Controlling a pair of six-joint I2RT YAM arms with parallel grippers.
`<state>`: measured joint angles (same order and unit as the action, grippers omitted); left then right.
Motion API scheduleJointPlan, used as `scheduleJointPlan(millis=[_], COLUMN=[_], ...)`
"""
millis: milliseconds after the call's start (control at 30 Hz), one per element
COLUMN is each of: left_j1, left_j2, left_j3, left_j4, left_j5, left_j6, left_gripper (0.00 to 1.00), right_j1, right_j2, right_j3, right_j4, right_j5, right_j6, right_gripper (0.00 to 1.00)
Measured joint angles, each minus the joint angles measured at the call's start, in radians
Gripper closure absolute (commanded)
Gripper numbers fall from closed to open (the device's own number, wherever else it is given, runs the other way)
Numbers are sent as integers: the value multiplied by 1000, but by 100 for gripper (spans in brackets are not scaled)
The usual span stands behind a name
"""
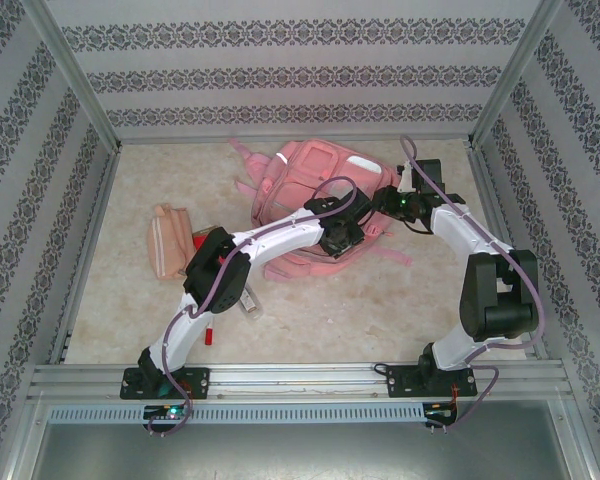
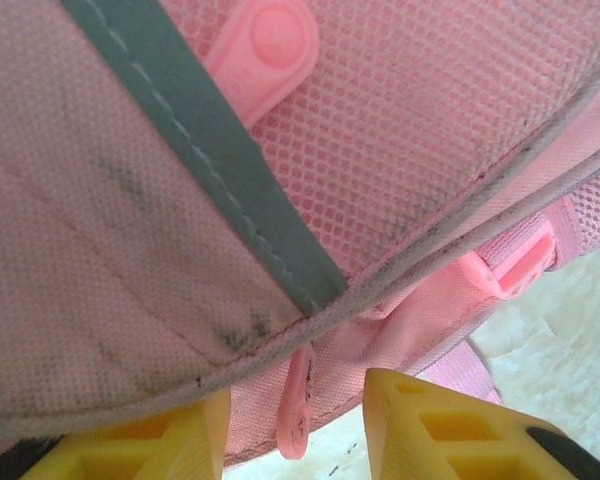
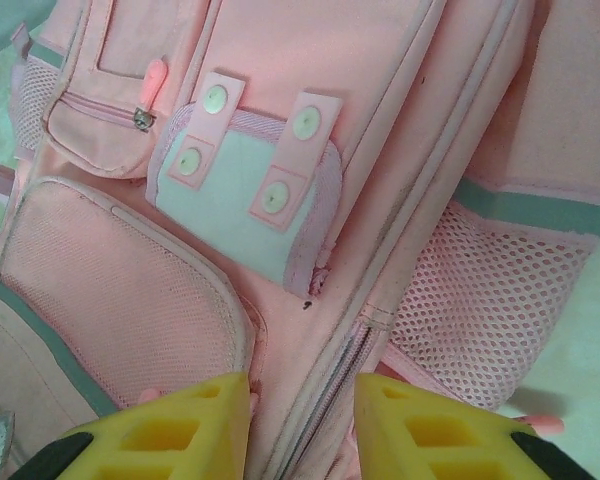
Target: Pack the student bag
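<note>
The left gripper is spread around a zipper pull on the student bag. The right gripper, also spread, straddles a zipper seam.

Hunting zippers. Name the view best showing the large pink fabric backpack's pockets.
Right wrist: pockets and zippers of the large pink fabric backpack, close up. Top external: small, partly covered. Left wrist: mesh and grey strip.

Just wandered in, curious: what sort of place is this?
Probably a robot test booth: left arm and right arm bolted to a metal rail, patterned walls boxing in the table, a student bag laid on it.
</note>
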<state>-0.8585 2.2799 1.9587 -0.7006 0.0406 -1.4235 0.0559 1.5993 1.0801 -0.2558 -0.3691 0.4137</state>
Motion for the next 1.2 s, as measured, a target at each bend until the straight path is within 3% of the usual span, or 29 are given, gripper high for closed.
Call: scheduleJointPlan(millis=[100, 367, 500, 700, 1000, 1100, 1200], left_j1=[0, -20, -24, -34, -38, -38, -38], left_j2=[5, 28, 25, -54, -299, -327, -334], left_j3=[0, -5, -18, -76, -357, -408, -435], left_j4=[14, 33, 40, 72, 275, 322, 363], left_j5=[7, 7, -27, -94, -171, -180, -181], left_j6=[-4, -4, 56, 287, 558, 619, 661], left_gripper=[67, 100, 100, 100, 100, 100, 100], right_j1=[0, 0, -9, -11, 164, 169, 169], right_j2=[0, 0, 0, 21, 71, 71, 71], right_j3=[-3, -3, 2, 39, 76, 76, 75], right_j4=[2, -3, -32, -85, -177, -179, -175], right_j5=[0, 23, 21, -106, -193, -198, -200], right_j6=[0, 11, 70, 261, 445, 497, 543], right_gripper=[68, 63, 61, 58, 52, 57, 71])
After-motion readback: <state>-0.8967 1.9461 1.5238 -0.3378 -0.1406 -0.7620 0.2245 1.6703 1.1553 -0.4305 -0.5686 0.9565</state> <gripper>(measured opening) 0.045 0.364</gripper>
